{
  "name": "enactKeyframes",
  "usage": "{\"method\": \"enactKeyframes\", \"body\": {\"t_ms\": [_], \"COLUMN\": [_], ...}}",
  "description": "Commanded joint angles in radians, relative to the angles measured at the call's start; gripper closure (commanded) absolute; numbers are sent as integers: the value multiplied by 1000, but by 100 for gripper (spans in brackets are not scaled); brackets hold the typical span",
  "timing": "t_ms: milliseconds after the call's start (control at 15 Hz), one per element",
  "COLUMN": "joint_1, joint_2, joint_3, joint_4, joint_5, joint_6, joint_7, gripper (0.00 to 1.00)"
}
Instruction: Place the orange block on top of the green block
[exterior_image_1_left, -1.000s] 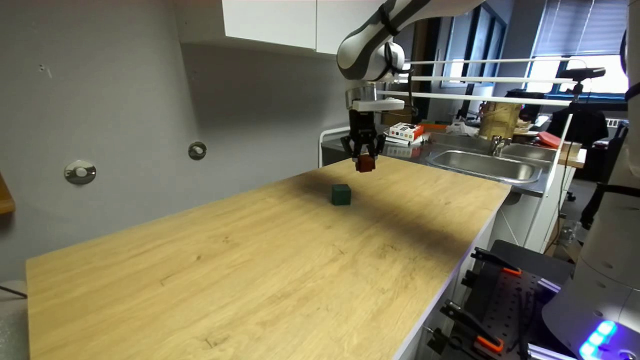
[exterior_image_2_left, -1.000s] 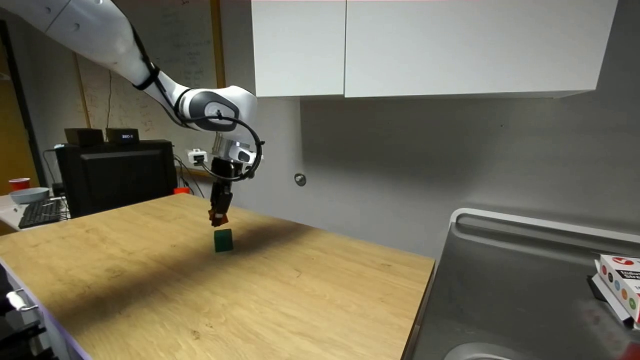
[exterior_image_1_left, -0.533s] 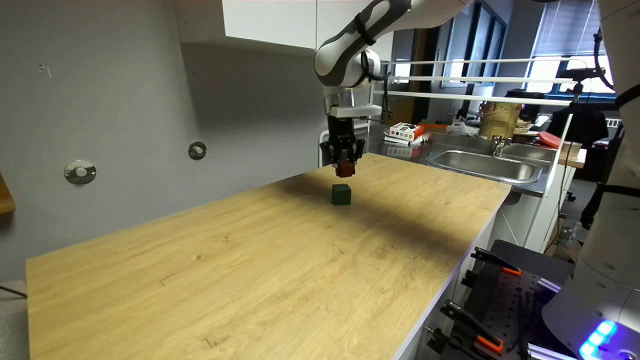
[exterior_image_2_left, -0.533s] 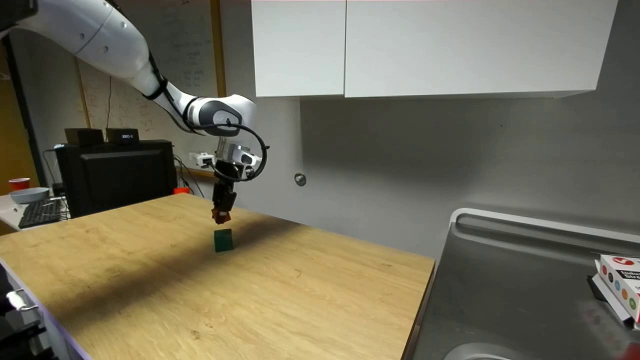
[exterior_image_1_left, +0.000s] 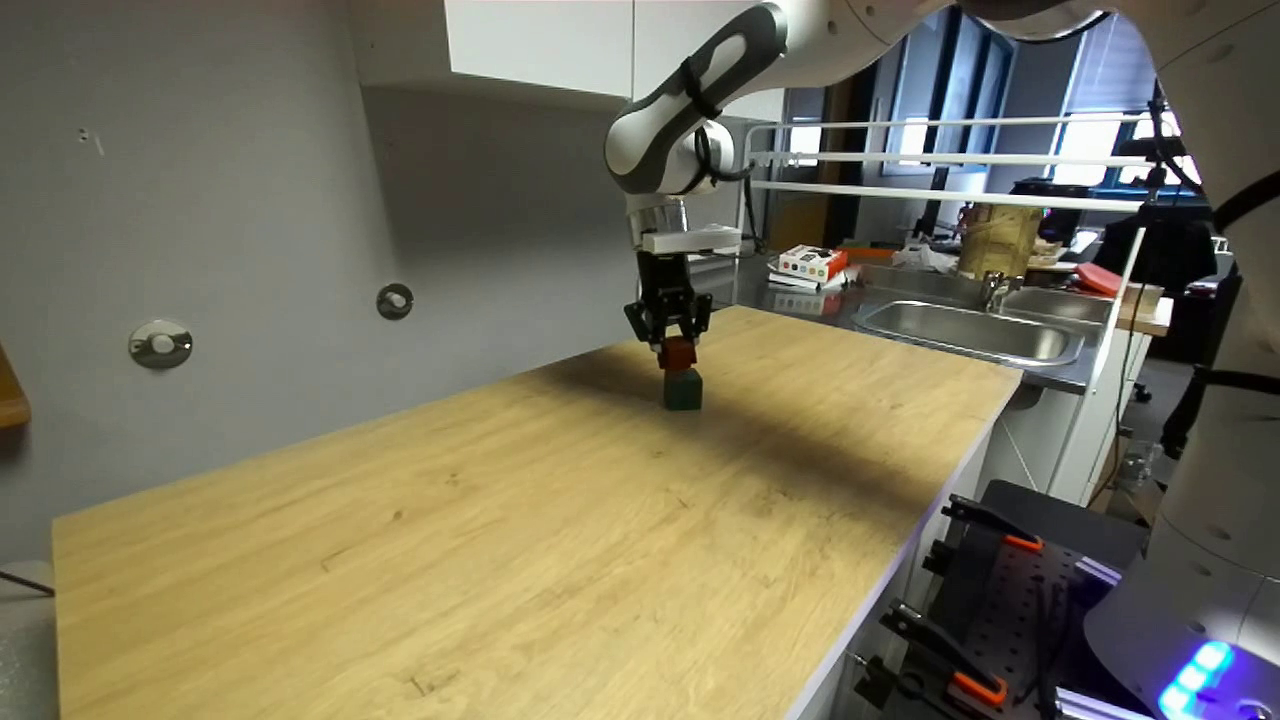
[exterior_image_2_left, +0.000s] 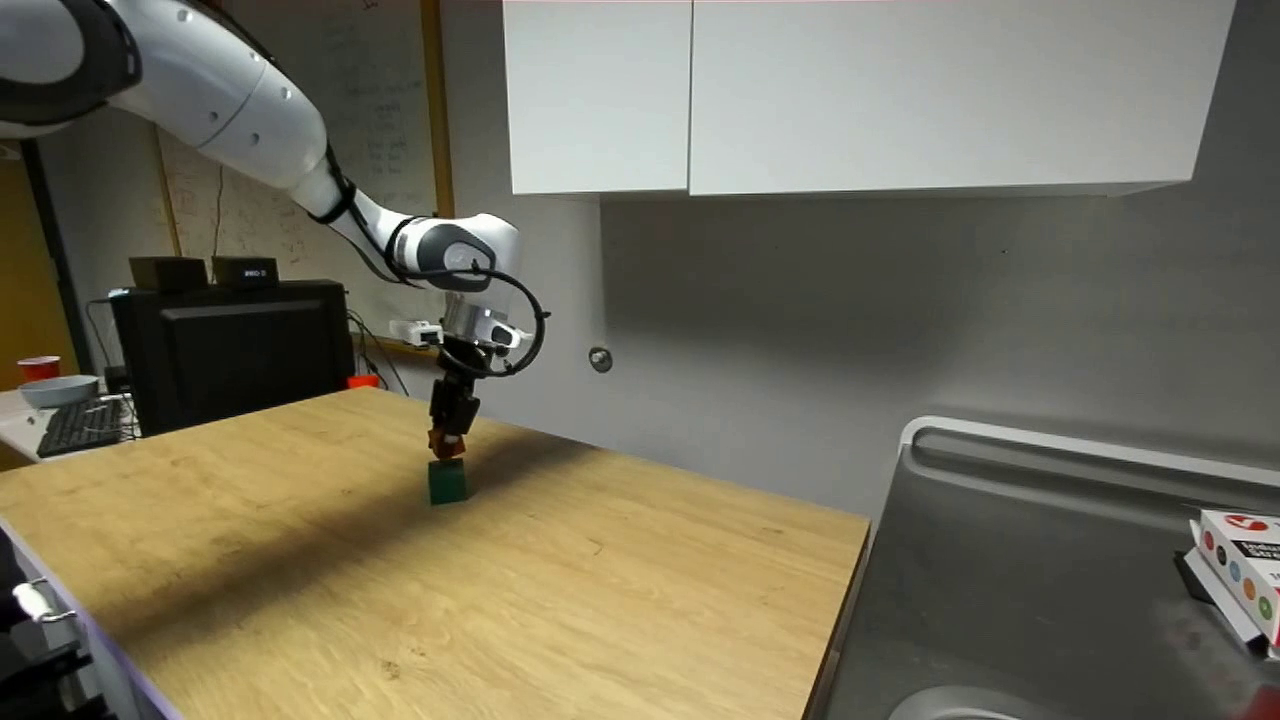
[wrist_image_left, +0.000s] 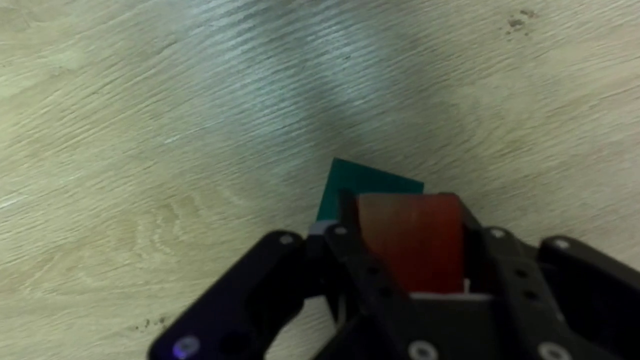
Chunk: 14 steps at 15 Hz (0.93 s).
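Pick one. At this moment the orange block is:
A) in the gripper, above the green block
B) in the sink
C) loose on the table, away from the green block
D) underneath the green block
A: the wrist view shows the orange block between the fingers of the gripper, and in both exterior views it shows just above the green block.

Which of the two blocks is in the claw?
The orange block: the claw is shut on it, whereas the green block stands below, on the wooden tabletop, outside the grip.
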Motion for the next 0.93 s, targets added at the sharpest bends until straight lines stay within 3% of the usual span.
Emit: {"method": "enactKeyframes", "body": {"t_ms": [0, 400, 467, 533, 867], "joint_1": [-11, -17, -17, -16, -17], "joint_2": [40, 60, 62, 64, 72], "joint_3": [-3, -2, -2, -3, -1], "joint_4": [62, 77, 80, 82, 85], "joint_5": [-7, -1, -2, -3, -2], "joint_6": [-50, -68, -74, -78, -85], "joint_7": [5, 4, 5, 5, -3], "gripper": [81, 81, 42, 31, 0]}}
